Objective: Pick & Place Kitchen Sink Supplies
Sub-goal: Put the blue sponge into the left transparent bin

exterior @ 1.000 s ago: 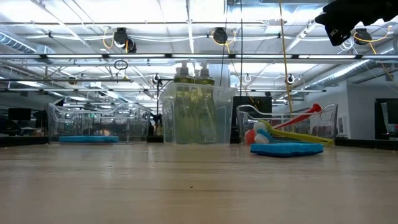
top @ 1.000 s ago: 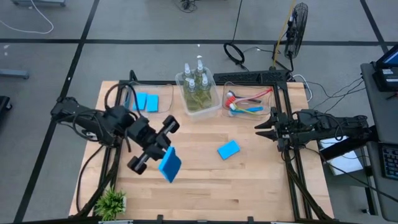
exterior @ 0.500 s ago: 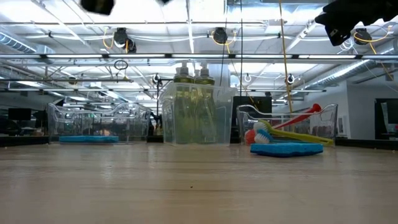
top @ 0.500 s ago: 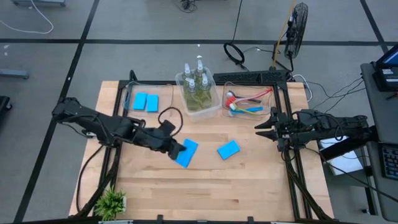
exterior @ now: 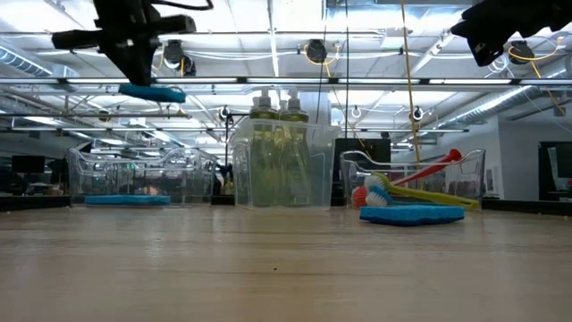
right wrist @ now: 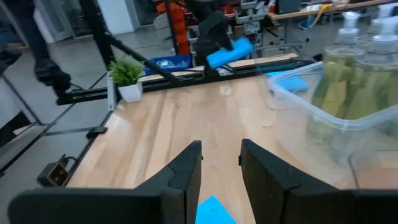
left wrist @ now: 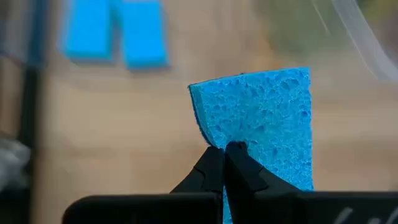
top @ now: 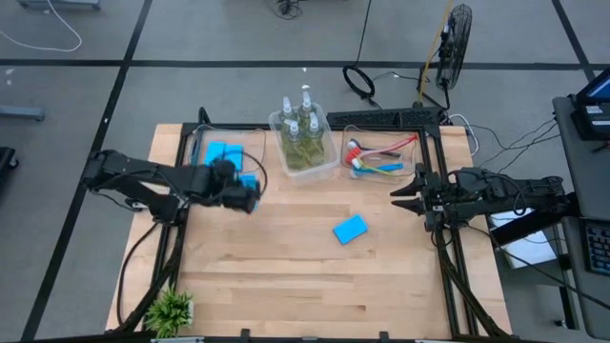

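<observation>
the left gripper (top: 250, 184) is pinching a blue sponge (left wrist: 261, 124) by one end. it holds the sponge up in the air, just beside the clear bin (top: 205, 145) with two more blue sponges (top: 224, 152) in it. in the low view the held sponge (exterior: 152, 91) lies flat, with its long side level with the table. another sponge (top: 350, 229) lies on the wooden table (top: 315, 276), turned at a slant, near the middle. the pump bottles (top: 303, 119) stand in the middle bin and the brushes (top: 376, 157) lie in the next one. the right gripper (top: 400, 198) waits with fingers apart at the table's right edge. a grey floor is all around.
</observation>
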Controlling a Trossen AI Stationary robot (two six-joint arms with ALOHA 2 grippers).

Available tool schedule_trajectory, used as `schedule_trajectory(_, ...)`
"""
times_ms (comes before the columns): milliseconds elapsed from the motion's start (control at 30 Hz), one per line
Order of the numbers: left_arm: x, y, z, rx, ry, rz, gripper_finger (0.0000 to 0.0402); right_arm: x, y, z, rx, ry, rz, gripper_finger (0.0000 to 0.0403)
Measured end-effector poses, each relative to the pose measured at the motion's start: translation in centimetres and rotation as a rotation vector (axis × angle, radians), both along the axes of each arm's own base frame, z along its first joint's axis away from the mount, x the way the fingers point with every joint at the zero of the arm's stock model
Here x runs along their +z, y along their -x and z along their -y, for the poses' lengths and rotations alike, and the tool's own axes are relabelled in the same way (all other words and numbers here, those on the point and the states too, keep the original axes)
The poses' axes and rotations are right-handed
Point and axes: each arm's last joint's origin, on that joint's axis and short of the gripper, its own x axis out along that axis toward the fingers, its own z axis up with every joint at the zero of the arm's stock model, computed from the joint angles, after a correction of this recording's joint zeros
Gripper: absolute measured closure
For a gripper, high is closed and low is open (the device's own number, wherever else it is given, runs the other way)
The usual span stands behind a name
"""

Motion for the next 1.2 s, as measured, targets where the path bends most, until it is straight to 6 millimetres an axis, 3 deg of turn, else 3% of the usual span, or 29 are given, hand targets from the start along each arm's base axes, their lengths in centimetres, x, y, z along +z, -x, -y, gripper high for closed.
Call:
schedule_trajectory(133, 0.3, 0.6, -3.4, 0.01, -0.108, -0.104, 0.0401, 0.0, 0.0, 0.2, -0.052, 0.007, 0.001, 0.0303)
schedule_trajectory(367, 0.5, 2.1, -11.6, -0.026, -0.126, -0.268, 0.0401, 0.0, 0.0, 0.2, -0.052, 0.007, 0.0, 0.0303)
schedule_trajectory(533, 0.7, 4.1, -17.0, -0.043, -0.083, -0.23, 0.04, 0.0, 0.0, 0.1, -0.051, 0.007, 0.0, 0.0303)
schedule_trajectory(633, 0.6, 5.8, -19.2, -0.05, -0.041, -0.201, 0.0401, 0.0, 0.0, 0.1, -0.05, 0.007, 0.0, 0.0303)
schedule_trajectory(833, -1.3, 8.2, -20.9, -0.039, 0.051, -0.192, 0.04, 0.0, 0.0, 0.2, -0.051, 0.007, 0.0, 0.0303)
schedule_trajectory(1100, -5.8, 9.5, -21.1, 0.003, 0.098, -0.191, 0.04, 0.0, 0.0, 0.2, -0.053, 0.007, 0.0, 0.0303)
schedule_trajectory(1200, -6.1, 9.3, -21.1, 0.008, 0.076, -0.199, 0.04, 0.0, 0.0, 0.2, -0.053, 0.007, 0.001, 0.0303)
